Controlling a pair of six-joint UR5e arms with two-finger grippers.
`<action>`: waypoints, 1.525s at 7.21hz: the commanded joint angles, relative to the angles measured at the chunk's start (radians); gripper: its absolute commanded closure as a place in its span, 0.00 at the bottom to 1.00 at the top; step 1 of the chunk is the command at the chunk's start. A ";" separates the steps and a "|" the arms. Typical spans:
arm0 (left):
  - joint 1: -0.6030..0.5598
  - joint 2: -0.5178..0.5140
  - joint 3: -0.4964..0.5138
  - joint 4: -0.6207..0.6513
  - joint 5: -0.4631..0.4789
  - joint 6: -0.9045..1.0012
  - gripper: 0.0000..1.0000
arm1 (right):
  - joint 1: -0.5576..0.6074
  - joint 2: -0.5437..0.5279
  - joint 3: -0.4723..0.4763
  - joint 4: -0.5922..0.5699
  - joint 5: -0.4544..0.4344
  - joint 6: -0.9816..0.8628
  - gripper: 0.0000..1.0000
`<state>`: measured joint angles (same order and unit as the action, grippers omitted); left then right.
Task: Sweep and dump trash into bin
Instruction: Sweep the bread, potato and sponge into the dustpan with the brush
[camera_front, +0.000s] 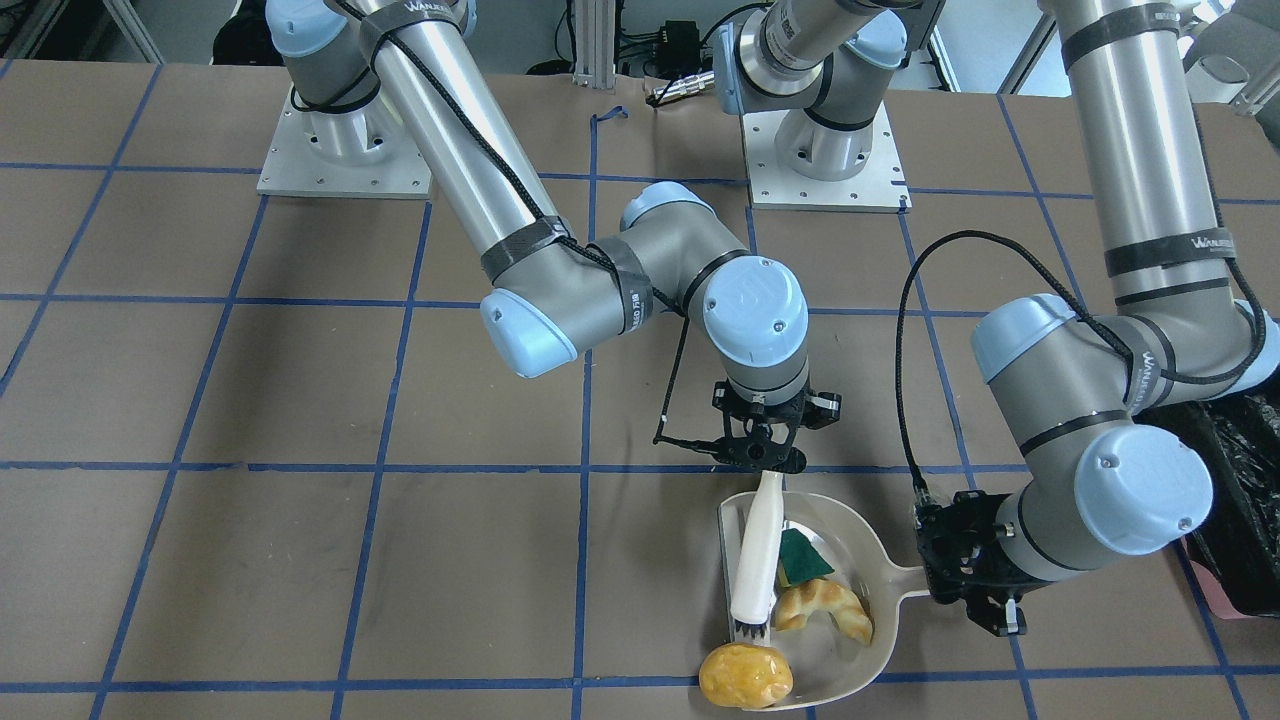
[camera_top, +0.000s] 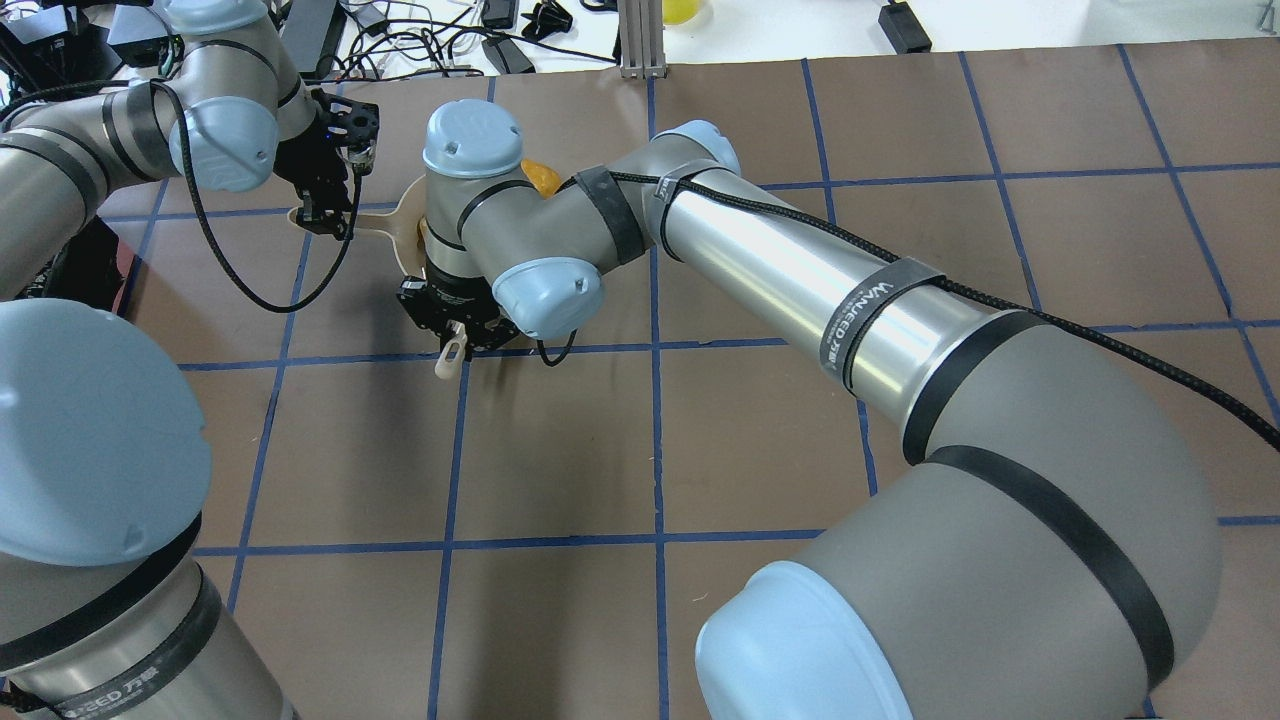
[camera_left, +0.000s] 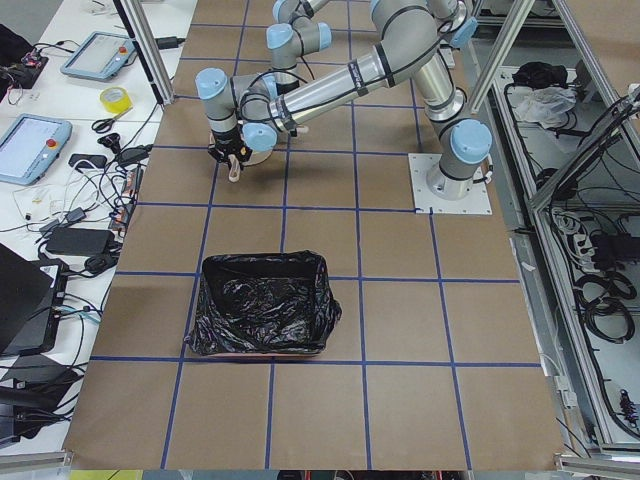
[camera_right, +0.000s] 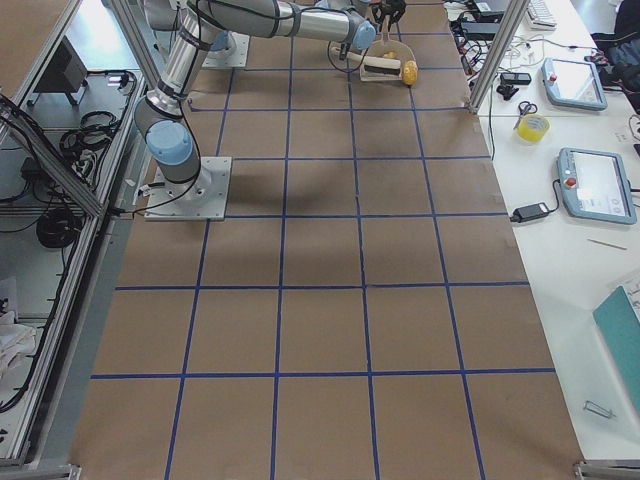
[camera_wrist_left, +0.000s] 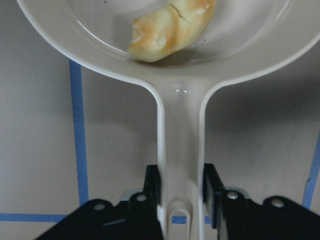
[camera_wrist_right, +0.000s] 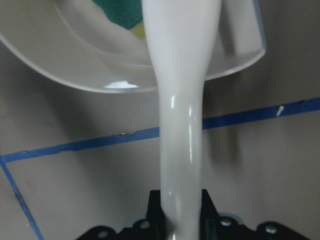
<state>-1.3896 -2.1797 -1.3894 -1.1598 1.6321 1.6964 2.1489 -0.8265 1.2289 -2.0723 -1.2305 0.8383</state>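
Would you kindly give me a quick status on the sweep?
Left gripper shut on dustpan handle, right gripper on brush. Croissant, sponge in pan; roll at its lip. Bin apart, nothing blocking.
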 joint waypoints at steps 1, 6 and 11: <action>0.001 0.000 0.001 0.000 -0.001 0.002 0.91 | 0.025 0.000 -0.029 -0.017 0.031 0.013 1.00; 0.001 0.000 0.001 0.002 -0.002 0.002 0.91 | 0.005 -0.068 -0.012 0.159 -0.113 -0.037 1.00; 0.001 -0.005 0.001 0.000 0.006 0.002 0.91 | -0.106 -0.082 -0.014 0.247 -0.268 -0.275 1.00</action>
<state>-1.3883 -2.1827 -1.3883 -1.1585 1.6341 1.6976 2.0695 -0.9153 1.2167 -1.8250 -1.4670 0.6095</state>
